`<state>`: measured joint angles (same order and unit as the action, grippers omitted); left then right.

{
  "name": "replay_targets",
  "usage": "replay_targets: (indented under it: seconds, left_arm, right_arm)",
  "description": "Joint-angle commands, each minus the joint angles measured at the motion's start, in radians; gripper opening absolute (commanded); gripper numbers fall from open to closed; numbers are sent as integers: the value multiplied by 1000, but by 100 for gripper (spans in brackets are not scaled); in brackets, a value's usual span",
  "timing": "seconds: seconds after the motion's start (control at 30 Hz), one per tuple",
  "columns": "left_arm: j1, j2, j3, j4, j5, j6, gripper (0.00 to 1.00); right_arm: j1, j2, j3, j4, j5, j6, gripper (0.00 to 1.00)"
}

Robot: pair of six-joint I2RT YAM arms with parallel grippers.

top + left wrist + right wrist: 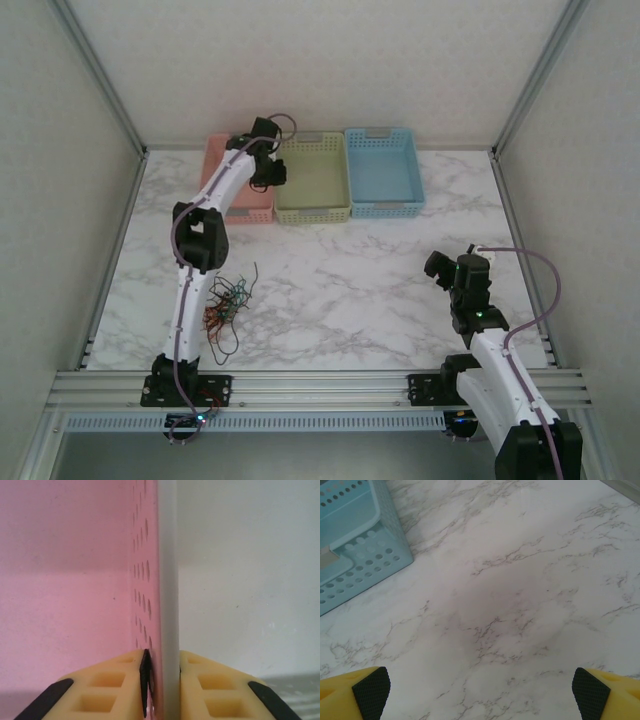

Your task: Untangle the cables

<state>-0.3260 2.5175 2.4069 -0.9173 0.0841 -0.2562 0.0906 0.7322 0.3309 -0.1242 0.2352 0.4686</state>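
Note:
The cables (228, 300) lie as a tangled heap of thin black, red-orange and green wires on the marble table, near the front left beside the left arm's lower link. My left gripper (268, 175) reaches to the back, far from the heap. In the left wrist view the left gripper (162, 680) straddles the right wall of the pink basket (75, 580), one yellow finger on each side, closed against the wall. My right gripper (438, 268) hovers over bare table at the right. Its jaws stand wide apart in the right wrist view, where the right gripper (480, 700) holds nothing.
Three baskets stand in a row at the back: the pink basket (215, 150), a pale green basket (312, 180) and a blue basket (383, 170). A corner of the blue basket (355, 540) shows in the right wrist view. Walls enclose the table on three sides.

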Motion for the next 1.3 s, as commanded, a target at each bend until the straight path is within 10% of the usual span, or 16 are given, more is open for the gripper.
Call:
replay_targets:
  seconds: [0.0,0.43,0.73,1.27]
  left_arm:
    - [-14,37,28,-11,20,-19,26]
    - [-19,-93,25,-7,-32,1,59]
    - [-17,-325,-34,10,-127,13,66]
    - [-7,-1444,-1400,410,-207,-239,70]
  right_arm:
    - [4,-20,23,1,6,9,97]
    - [4,-22,21,6,-2,4,97]
    - [3,-21,20,7,-6,2,97]
    - [8,69,82,16,-273,18,92]
